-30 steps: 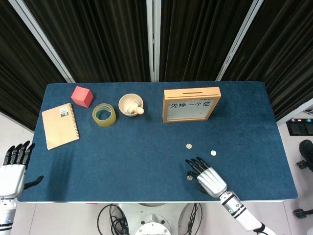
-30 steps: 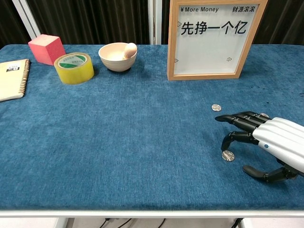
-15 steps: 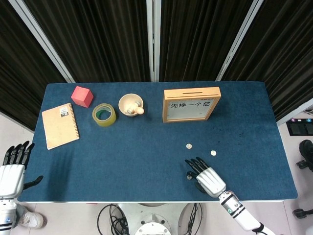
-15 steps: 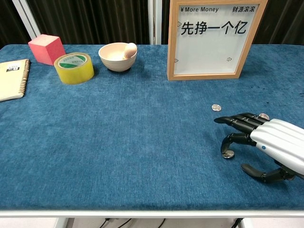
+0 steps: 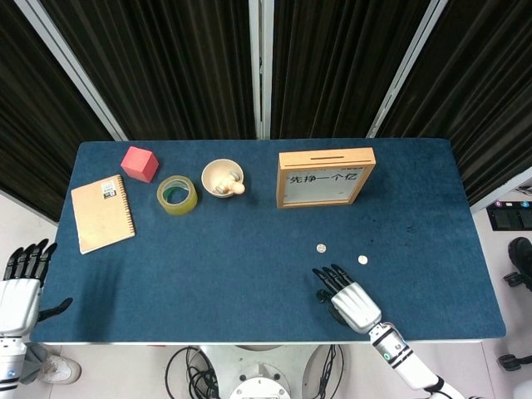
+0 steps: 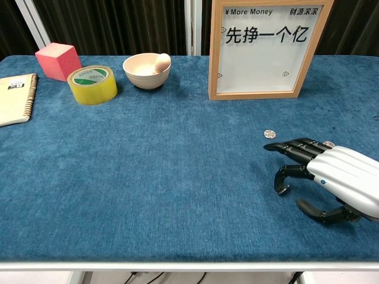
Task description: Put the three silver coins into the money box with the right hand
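right hand (image 6: pixel 331 180): palm down at the surface's (image 5: pixel 208 274) five o'clock, fingers curled; whether it holds a coin, cannot tell
coins: one (image 5: pixel 321 248) and another (image 5: pixel 362 259) at twelve o'clock of the hand
money box (image 5: pixel 326 177): upright, far edge
left hand (image 5: pixel 21 287): off the surface, fingers spread

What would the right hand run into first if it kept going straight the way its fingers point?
The right hand points up and left across the table. Along that line the blue cloth looks bare at first. The nearer coin sits slightly right of it, and the money box lies farther on. Depth is uncertain.
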`<state>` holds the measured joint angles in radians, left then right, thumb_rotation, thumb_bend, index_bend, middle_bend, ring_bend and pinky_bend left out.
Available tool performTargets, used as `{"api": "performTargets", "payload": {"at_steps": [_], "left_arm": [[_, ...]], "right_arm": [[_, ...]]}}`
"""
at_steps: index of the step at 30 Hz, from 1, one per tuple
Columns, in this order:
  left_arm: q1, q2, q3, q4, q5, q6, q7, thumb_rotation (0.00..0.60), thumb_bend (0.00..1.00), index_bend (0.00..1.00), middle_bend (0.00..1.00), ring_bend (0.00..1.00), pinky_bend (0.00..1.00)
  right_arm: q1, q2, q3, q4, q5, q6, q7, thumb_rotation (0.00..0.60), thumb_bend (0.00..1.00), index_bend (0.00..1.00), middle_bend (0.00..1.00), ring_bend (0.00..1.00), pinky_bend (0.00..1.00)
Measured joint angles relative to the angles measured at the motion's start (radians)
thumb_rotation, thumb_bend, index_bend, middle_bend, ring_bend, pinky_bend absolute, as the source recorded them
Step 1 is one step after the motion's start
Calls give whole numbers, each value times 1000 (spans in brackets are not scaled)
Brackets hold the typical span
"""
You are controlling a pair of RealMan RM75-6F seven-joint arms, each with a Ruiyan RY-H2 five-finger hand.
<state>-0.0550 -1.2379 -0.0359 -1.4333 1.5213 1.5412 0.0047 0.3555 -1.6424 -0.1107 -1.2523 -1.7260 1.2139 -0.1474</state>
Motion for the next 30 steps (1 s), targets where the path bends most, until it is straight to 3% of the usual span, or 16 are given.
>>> {"api": "performTargets", "payload": {"at_steps": [30], "left_arm": [[2,-7,-8,68,0,12,-109,600,42,42,36,0,0]], "right_arm": [[13,-82,5,110,-40,77,22,600,334,465,0,0,0]]}}
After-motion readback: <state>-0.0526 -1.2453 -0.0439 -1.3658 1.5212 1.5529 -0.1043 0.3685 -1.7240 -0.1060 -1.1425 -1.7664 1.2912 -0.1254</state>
